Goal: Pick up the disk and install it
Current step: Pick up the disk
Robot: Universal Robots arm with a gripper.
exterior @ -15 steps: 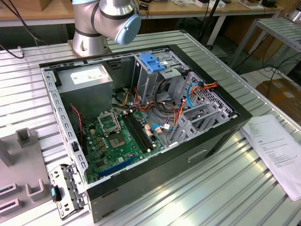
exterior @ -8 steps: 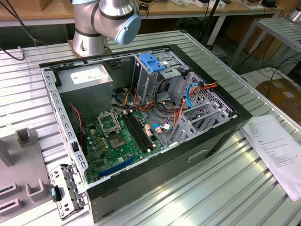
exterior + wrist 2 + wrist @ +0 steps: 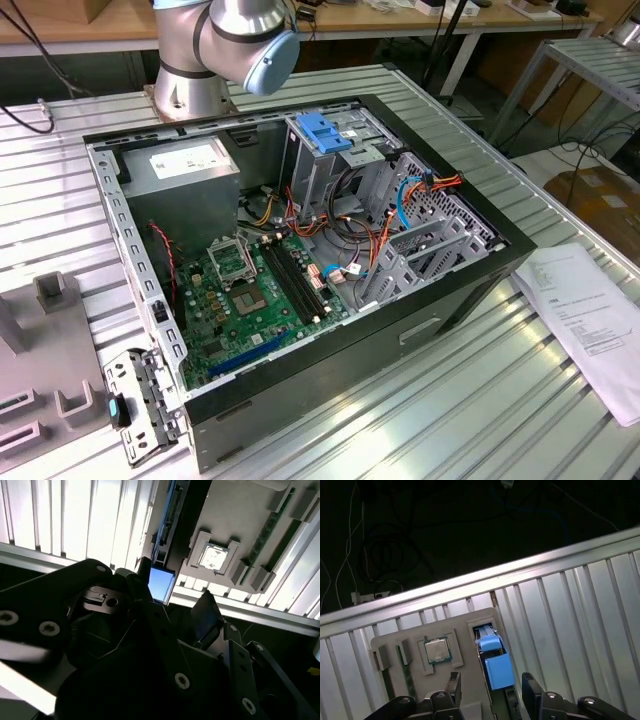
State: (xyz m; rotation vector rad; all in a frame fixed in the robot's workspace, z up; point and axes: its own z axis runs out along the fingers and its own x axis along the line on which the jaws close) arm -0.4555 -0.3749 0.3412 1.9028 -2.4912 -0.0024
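On the exterior view's left, a grey fixture block (image 3: 45, 350) sits on the slatted metal counter (image 3: 450, 400), with a metal bracket (image 3: 140, 400) carrying a small blue latch just beside it. In the first wrist view that block holds a processor chip (image 3: 436, 650) in a square recess. Next to the chip, the disk (image 3: 496, 667) stands on edge in a narrow slot, its bright blue carrier facing up. The tool (image 3: 492, 695) hovers over this slot, released. Its two dark fingers (image 3: 532, 692) are spread, one to each side of the blue carrier and apart from it. The second wrist view shows the same blue end (image 3: 161, 584) between the finger tips.

In the middle of the exterior view, the open computer case (image 3: 330, 390) lies on its side. It shows the power supply (image 3: 185, 170), the green motherboard (image 3: 250, 300) and a grey drive cage topped by a blue handle (image 3: 322, 130). The arm (image 3: 220, 40) rises behind the case. On the exterior view's right, a printed paper sheet (image 3: 590, 310) lies flat on the counter, near the case.
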